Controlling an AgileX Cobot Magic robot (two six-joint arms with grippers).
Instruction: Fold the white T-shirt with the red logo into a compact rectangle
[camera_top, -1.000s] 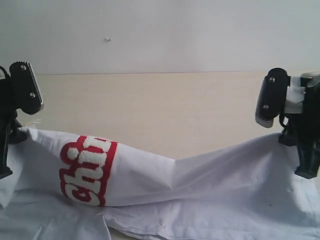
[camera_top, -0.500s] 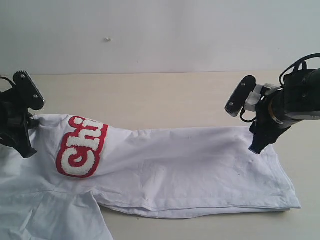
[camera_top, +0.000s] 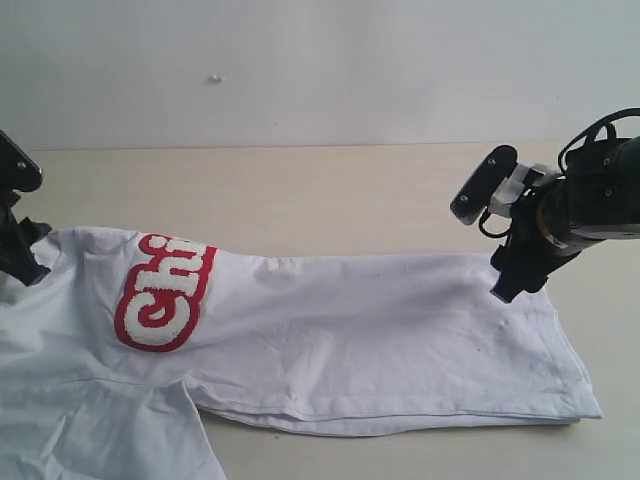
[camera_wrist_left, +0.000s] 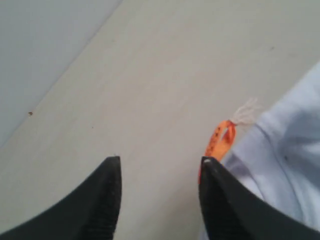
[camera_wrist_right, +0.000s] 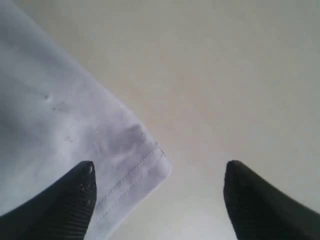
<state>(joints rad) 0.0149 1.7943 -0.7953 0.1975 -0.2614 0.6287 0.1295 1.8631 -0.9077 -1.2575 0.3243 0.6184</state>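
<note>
T-shirt (camera_top: 380, 330), white, lies folded lengthwise across the near table (camera_top: 300, 200), with the red logo (camera_top: 165, 292) at its left. My left gripper (camera_wrist_left: 160, 165) stands part-open and empty beside the orange tag (camera_wrist_left: 220, 140). My right gripper (camera_wrist_right: 160, 167) gapes wide and empty over the far right corner.

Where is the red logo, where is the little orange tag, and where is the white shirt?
red logo (camera_top: 165, 295): exterior view, middle of the patch.
orange tag (camera_wrist_left: 218, 140): left wrist view, on its looped strip.
white T-shirt (camera_top: 400, 320): exterior view, on the plain folded body.
</note>
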